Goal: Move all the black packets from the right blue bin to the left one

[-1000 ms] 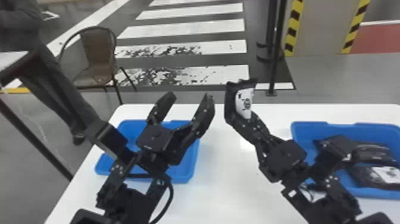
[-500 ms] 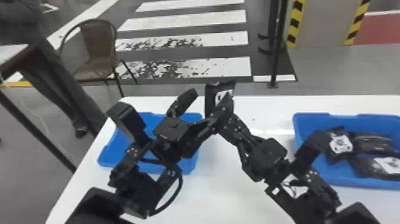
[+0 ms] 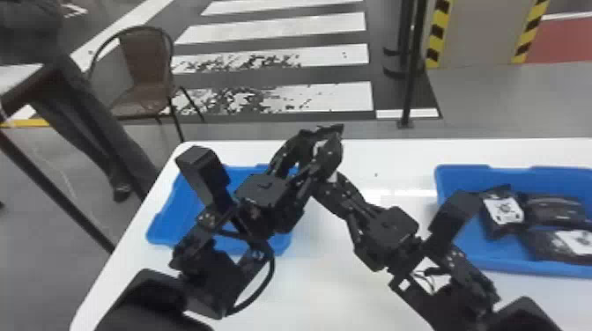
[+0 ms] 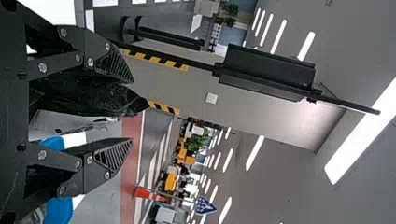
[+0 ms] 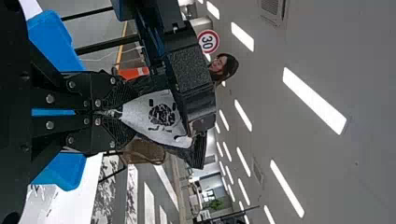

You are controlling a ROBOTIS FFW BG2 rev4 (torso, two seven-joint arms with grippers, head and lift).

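Observation:
Above the table between the bins, my left gripper (image 3: 318, 163) and right gripper (image 3: 331, 187) meet at one black packet with a white label (image 3: 321, 146). In the right wrist view my right gripper (image 5: 122, 114) is shut on an end of that packet (image 5: 161, 114). Over in the left wrist view, my left gripper (image 4: 130, 110) stands open, its fingers on either side of the packet (image 4: 88, 97). The right blue bin (image 3: 489, 263) holds three black packets (image 3: 504, 212). Behind the left arm is the left blue bin (image 3: 165, 224), its inside partly hidden.
The white table (image 3: 334, 281) stretches between and in front of the bins. A chair (image 3: 145, 66) and a black post (image 3: 412, 75) stand beyond its far edge. Both forearms cross over the table's near part.
The left gripper has swung right and its fingers have come around the packet. The right gripper, carrying the packet, has moved left and somewhat lower to meet it.

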